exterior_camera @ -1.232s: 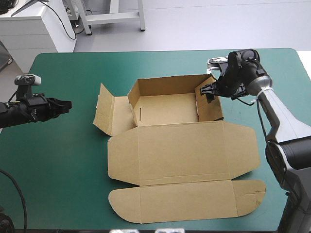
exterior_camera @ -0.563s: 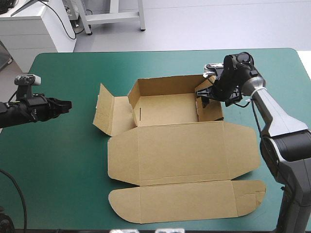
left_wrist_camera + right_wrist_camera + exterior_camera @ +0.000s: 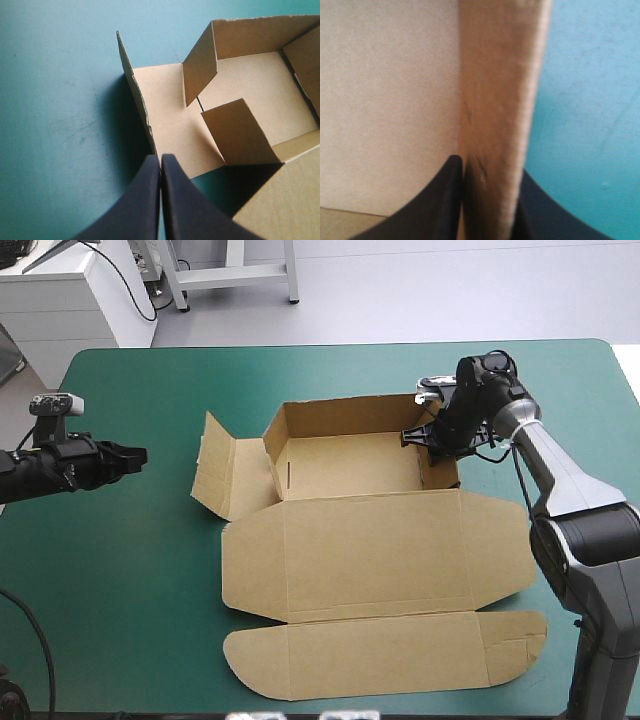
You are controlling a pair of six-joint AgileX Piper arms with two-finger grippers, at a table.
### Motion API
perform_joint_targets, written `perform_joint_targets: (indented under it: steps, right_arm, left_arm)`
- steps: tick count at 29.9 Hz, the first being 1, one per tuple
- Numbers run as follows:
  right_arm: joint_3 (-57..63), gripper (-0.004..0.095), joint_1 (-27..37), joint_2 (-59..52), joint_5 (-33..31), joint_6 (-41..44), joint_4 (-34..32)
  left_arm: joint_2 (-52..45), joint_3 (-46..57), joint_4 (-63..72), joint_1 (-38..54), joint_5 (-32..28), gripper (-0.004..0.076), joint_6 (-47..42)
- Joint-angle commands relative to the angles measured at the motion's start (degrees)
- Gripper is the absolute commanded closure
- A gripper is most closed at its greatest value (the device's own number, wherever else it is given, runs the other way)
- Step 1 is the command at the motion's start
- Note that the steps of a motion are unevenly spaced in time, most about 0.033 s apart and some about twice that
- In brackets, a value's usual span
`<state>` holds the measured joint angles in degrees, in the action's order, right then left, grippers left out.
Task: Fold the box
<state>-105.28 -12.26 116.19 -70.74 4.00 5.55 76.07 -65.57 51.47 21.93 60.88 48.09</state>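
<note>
The brown box (image 3: 340,465) lies mid-table as an open tray with its walls raised. Its lid (image 3: 370,550) and front flap (image 3: 380,655) lie flat toward the near edge, and a side flap (image 3: 215,475) stands tilted on its left. My right gripper (image 3: 432,438) is at the tray's right wall. In the right wrist view this gripper (image 3: 489,165) is closing on the box, one black finger on each face of the thick wall (image 3: 500,100). My left gripper (image 3: 140,453) hangs left of the box, shut and holding nothing. In the left wrist view this gripper (image 3: 161,157) points at the tilted side flap (image 3: 135,85).
A wide strip of teal-green cover (image 3: 150,560) lies between my left gripper and the box. More cover shows beyond the tray toward the far edge (image 3: 330,370) and right of the lid (image 3: 570,440).
My right gripper moved left onto the tray's right wall, and its fingers are closing on it. The inner flap there now stands against the wall. The left arm has not moved.
</note>
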Motion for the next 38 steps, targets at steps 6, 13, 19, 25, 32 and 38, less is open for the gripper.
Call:
perform_joint_targets:
  steps: [6, 13, 19, 25, 32, 38]
  right_arm:
    - [-1.8, 0.0922, 0.1, -3.6, -0.7, -3.2, 3.4]
    - [-1.8, 0.0922, 0.7, -8.7, -0.7, -9.4, 4.0]
    - [-1.8, 0.0923, 4.4, -18.6, -0.7, -13.9, 9.0]
    - [-1.8, 0.0923, 8.4, -28.0, -0.7, -16.1, 10.3]
    - [-1.8, 0.0923, 9.0, -31.1, -0.5, -16.3, 12.9]
    - [-1.9, 0.0923, 8.7, -28.8, 1.6, -17.2, 21.0]
  left_arm:
    - [-1.6, -1.6, 2.5, -0.1, -0.8, 0.0731, -0.1]
    - [-1.4, -1.6, 1.2, -0.1, -2.3, 0.0731, -3.0]
    - [0.7, -1.6, -1.0, -0.1, -8.6, 0.0731, -1.5]
    - [4.4, -1.6, 1.9, -0.1, -10.2, 0.0731, -2.3]
    - [12.6, -1.6, 19.9, -0.1, -4.3, 0.0731, -1.7]
    - [16.8, -1.6, 20.5, -5.3, -2.3, 0.0732, -1.9]
